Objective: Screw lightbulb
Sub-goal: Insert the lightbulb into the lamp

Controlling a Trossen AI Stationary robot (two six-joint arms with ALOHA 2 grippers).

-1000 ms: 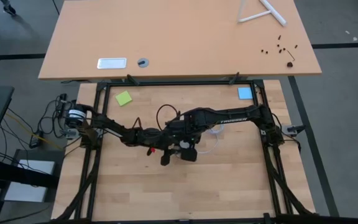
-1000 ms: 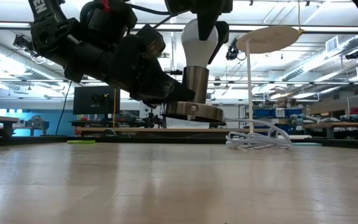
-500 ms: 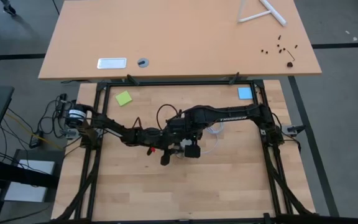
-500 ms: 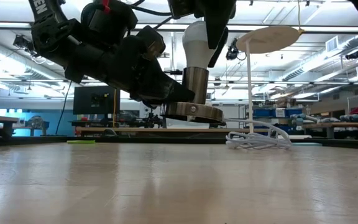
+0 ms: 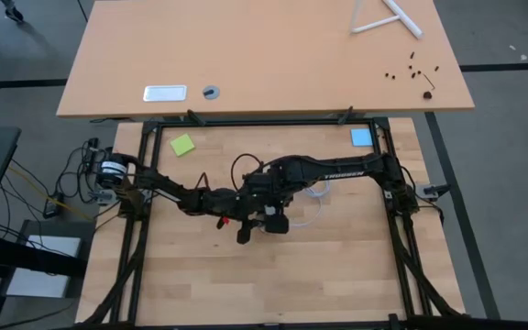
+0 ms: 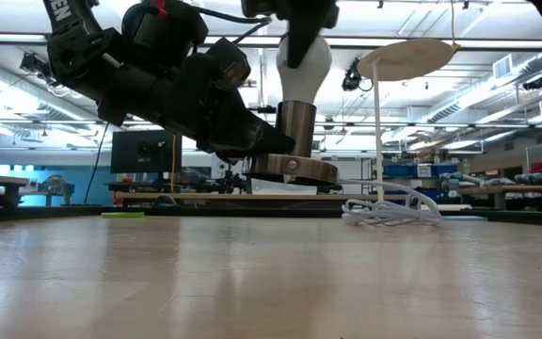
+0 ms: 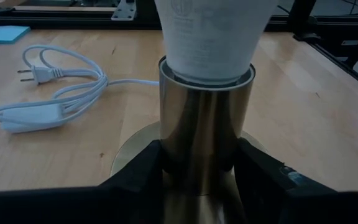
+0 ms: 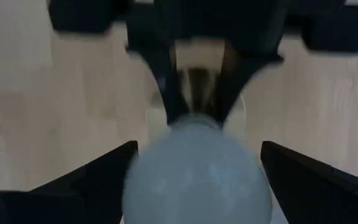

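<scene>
A white frosted lightbulb point(image 6: 301, 83) stands upright in a brass-coloured cylinder socket point(image 6: 296, 127) with a round disc base point(image 6: 294, 170). My left gripper point(image 7: 201, 169) reaches in level from the table's left and is shut on the socket. My right gripper point(image 8: 199, 144) hangs over the bulb, pointing down. Its fingers point(image 8: 98, 180) stand wide apart on either side of the bulb's round top point(image 8: 197, 183). In the low view one finger point(image 6: 301, 38) covers part of the bulb's top. My left gripper pinches the socket's cylinder low down point(image 7: 166, 155), just above the disc base, between its two fingers. The fingers come in nearly level from the table's left. The socket stands upright, its base lifted clear of the table, with the bulb on top.
A white cord with plug and switch point(image 7: 48, 93) point(image 5: 314, 194) lies coiled on the table beyond the socket, toward the right arm. A green note point(image 5: 182, 145) and a blue note point(image 5: 361, 137) lie near the far corners. A second tabletop point(image 5: 264, 55) stands behind.
My right gripper has rolled around the bulb. In the low view its finger has swung from the bulb's right side across its front, and its tip now ends higher on the bulb. Bulb, socket and left gripper have kept still.
</scene>
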